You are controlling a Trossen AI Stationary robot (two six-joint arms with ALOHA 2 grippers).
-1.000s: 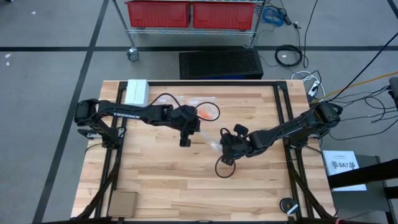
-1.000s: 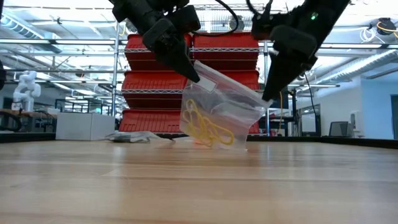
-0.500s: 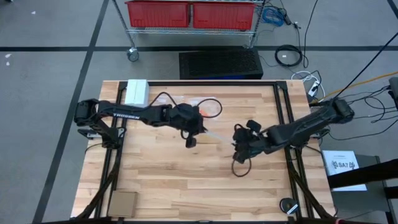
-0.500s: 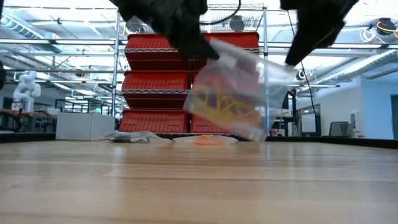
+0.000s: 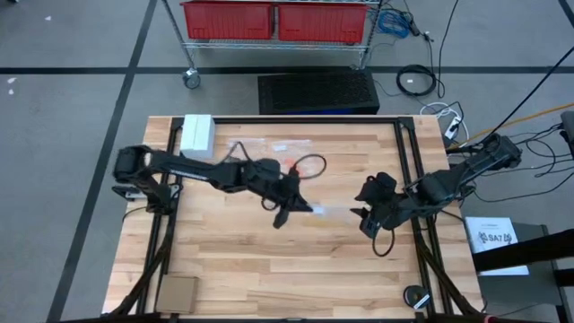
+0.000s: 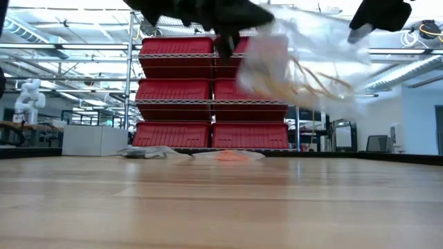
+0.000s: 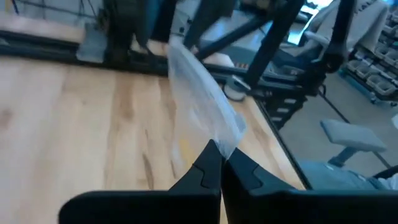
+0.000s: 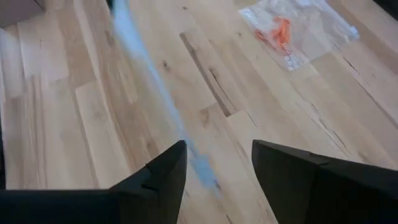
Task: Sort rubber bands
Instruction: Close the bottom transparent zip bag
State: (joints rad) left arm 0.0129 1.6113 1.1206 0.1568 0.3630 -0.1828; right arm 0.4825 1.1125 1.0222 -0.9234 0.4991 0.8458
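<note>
Surface: a pale wooden table [image 5: 269, 269] with a black frame, on a grey floor; a rack of red bins [image 6: 211, 104] stands behind it.
Left gripper [image 5: 285, 213]: over the middle of the table, fingers [image 7: 208, 171] pressed together on one edge of a clear zip bag [image 6: 297, 59].
Bag: lifted clear of the table, its long axis roughly level, running from the left gripper out toward the right arm's side; it looks blurred.
Rubber bands [image 6: 304, 77]: pale yellowish loops inside the lifted bag, strung along its length.
Right gripper [image 5: 366, 205]: near the table's right side, apart from the bag, fingers spread and holding nothing.
Other bags: a clear bag with orange bands [image 8: 281, 31] lies flat near the far edge, and another clear bag [image 6: 145, 151] is beside it.
Around: a white box [image 5: 197, 133] at the far left corner and a brown pad [image 5: 177, 292] at the near left corner.
</note>
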